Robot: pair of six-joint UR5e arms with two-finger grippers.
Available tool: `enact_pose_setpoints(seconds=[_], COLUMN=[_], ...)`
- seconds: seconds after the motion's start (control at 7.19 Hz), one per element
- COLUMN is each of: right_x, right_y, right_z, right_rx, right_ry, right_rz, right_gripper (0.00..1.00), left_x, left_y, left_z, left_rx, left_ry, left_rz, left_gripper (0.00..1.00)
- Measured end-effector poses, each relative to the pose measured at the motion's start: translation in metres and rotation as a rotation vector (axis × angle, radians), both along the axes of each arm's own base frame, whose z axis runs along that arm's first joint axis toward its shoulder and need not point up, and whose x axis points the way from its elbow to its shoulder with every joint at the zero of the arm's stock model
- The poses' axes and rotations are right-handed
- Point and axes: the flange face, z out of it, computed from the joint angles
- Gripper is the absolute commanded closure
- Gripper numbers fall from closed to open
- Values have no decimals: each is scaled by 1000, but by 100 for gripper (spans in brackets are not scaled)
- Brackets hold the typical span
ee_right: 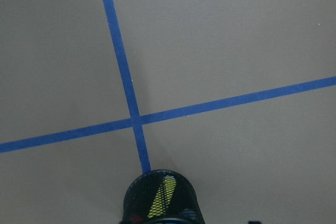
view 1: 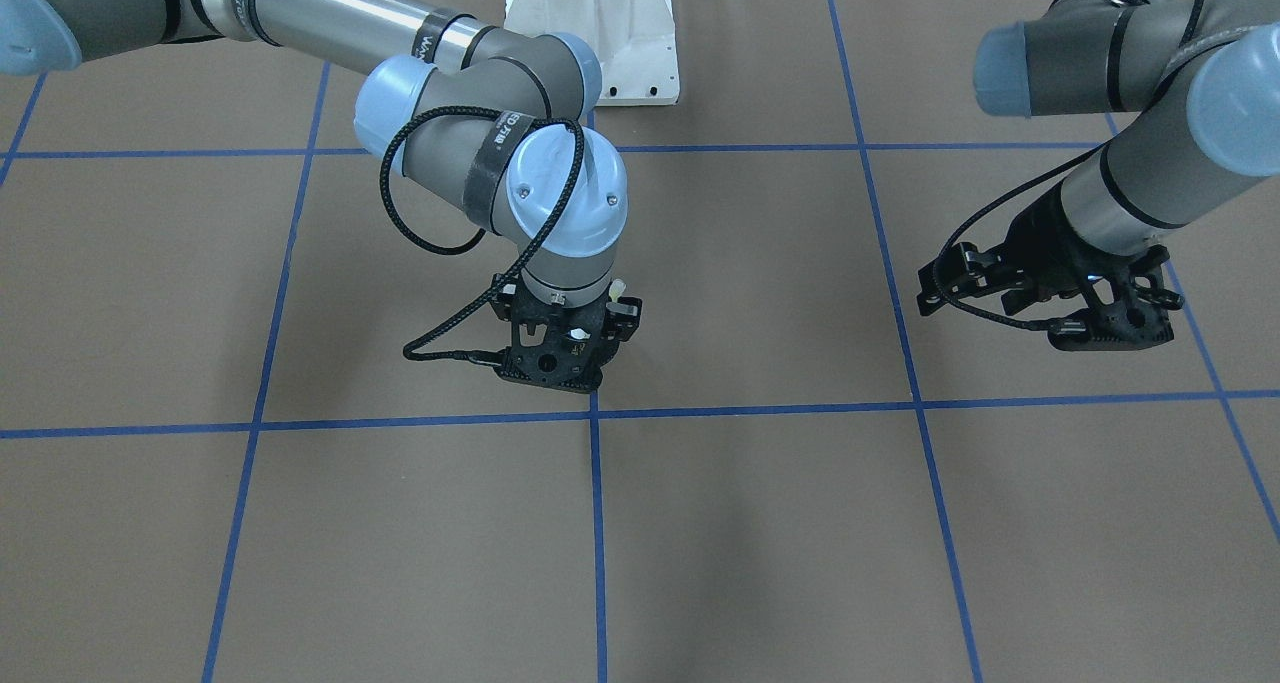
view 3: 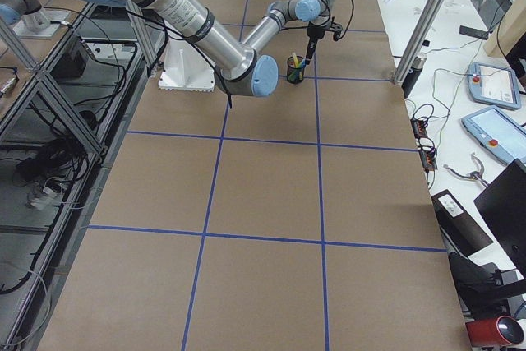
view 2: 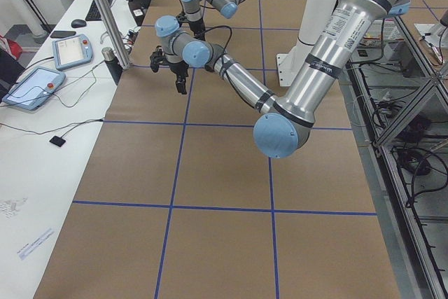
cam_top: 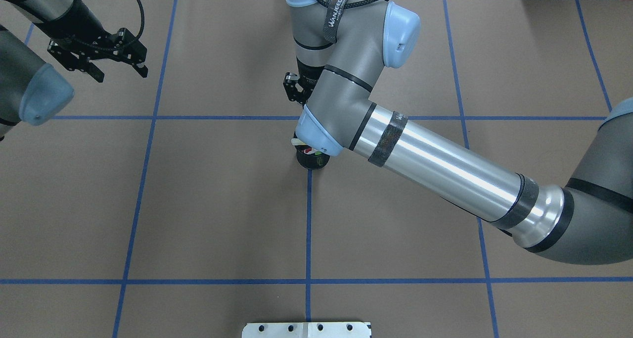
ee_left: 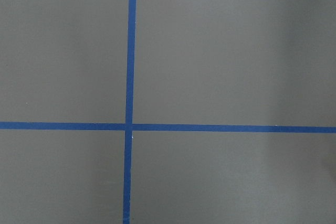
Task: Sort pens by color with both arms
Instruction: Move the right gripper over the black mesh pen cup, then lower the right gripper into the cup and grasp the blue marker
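Your left claw (cam_top: 122, 74) hangs spread wide, holding nothing. Your right claw (view 1: 553, 378) is partly open. In the overhead view, the pens (ee_right: 161, 202) stand at its 6 o'clock, in a black mesh cup (ee_right: 136, 196) on the table (cam_top: 222, 204).

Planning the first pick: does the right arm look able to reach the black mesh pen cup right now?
Probably yes. The right gripper hangs just beyond the pen cup with nothing between them, though its own wrist overhangs the cup.

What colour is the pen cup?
Black mesh cup; the right wrist view shows it best.
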Motion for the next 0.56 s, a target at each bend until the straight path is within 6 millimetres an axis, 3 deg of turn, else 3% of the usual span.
enact_pose_setpoints(seconds=[0.14, 0.56], right_x=[2, 8], right_y=[3, 8], right_z=[1, 28], right_rx=[1, -18], right_ry=[-3, 22], right_rz=[-2, -12], right_gripper=[25, 24], left_x=[0, 0], left_y=[0, 0], left_z=[0, 0], left_rx=[0, 0], left_ry=[0, 0], left_rz=[0, 0], left_gripper=[0, 0])
